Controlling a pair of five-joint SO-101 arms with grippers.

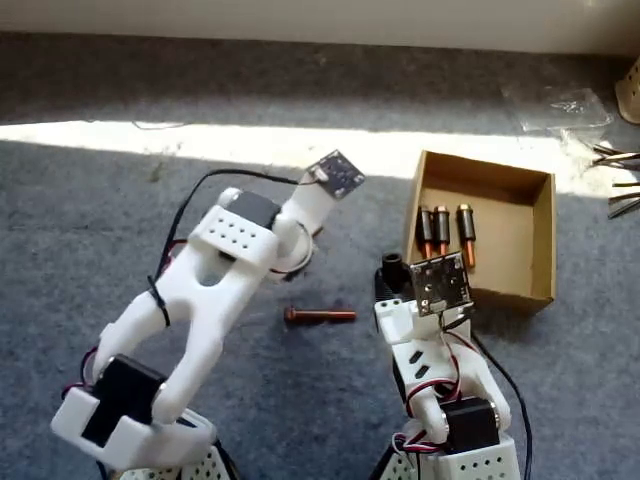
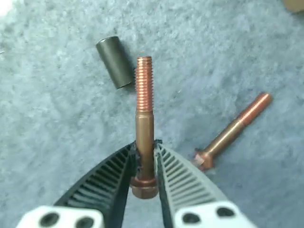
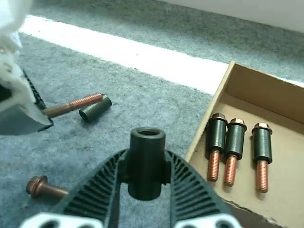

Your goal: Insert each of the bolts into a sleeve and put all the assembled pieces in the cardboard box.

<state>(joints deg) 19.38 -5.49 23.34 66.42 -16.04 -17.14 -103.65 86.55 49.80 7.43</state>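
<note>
Grips a copper bolt [image 2: 144,118] in the left gripper [image 2: 145,145], with jaws clenched on the shank just above the head and the threaded end sticking out past the fingertips. Carries that threaded tip just beside a loose black sleeve [image 2: 114,61] lying on its side on the grey carpet [image 1: 100,200]; cannot tell whether touching.

Holds a second black sleeve [image 3: 147,180] upright in the right gripper [image 3: 146,159], with jaws grasping its sides and the bore facing up, just left of the cardboard box [image 1: 545,240] by its near left corner.

On the carpet between the two arms, apart from both grippers, a spare bolt [image 1: 318,315] lying flat.

In the left half of the box, three assembled pieces [image 1: 441,232] side by side, heads toward the far wall, threads toward the near side.
</note>
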